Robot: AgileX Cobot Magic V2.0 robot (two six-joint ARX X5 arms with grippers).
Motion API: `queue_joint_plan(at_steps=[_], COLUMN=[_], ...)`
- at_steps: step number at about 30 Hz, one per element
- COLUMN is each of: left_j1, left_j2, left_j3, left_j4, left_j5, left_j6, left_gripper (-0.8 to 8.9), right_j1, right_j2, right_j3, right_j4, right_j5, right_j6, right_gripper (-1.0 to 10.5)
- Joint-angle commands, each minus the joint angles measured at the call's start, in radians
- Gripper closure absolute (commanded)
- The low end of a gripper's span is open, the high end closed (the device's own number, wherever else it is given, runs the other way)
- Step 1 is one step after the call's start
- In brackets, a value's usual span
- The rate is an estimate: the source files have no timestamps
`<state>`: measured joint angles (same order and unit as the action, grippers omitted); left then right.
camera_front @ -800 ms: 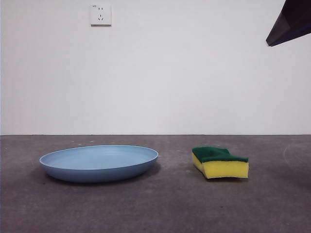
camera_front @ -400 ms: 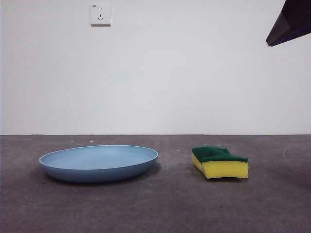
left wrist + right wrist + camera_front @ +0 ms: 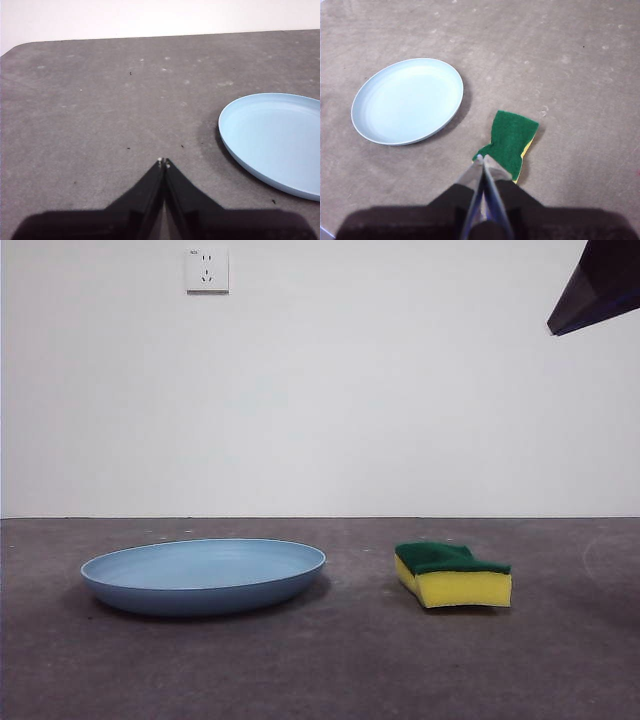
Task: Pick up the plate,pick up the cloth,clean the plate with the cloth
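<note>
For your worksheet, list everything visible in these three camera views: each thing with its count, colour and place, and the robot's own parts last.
plate: one, light blue, flat on the table, apart from the sponge
sponge: one, yellow with dark green top, on the table beside the plate
table: one, grey, speckled
wall socket: one, white, high on the white wall
left gripper: one, black, jaws shut, above bare table near the plate
right gripper: one, black, jaws shut, above the sponge's near end
</note>
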<state>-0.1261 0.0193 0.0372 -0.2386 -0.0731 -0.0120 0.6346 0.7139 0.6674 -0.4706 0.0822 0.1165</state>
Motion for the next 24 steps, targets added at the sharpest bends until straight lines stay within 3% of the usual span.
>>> queue_joint_plan(at_steps=[1,4,7,12,18,24], left_j1=[0.003,0.003,0.003,0.003,0.003,0.003], left_j2=[-0.004,-0.004,-0.004,-0.004,-0.004,-0.004], left_j3=[-0.013,-0.013,-0.013,-0.013,-0.013,-0.013], left_j4=[0.0,0.001,0.0,0.001,0.0,0.001], left_j5=[0.0,0.0,0.0,0.0,0.0,0.0], left_j6=[-0.01,-0.01,-0.01,-0.01,-0.01,-0.01], left_gripper=[8.15,8.15,8.15,8.15,8.15,8.15], right_j1=[0.001,-0.005,-0.037,-0.2,-0.448,-0.57], right_j2=[-0.002,-0.038,-0.084,-0.206,-0.392,-0.57], right_j3=[-0.003,-0.003,-0.003,-0.028,-0.183,-0.409], right_j4=[0.01,-0.006,-0.008,-0.005,0.149,0.308], right_j5=[0.003,0.009,0.032,0.017,-0.112,-0.203], right_j6=[0.009,0.004,-0.071,-0.137,-0.137,-0.126], right_gripper=[9.5,9.5,9.5,9.5,9.5,9.5])
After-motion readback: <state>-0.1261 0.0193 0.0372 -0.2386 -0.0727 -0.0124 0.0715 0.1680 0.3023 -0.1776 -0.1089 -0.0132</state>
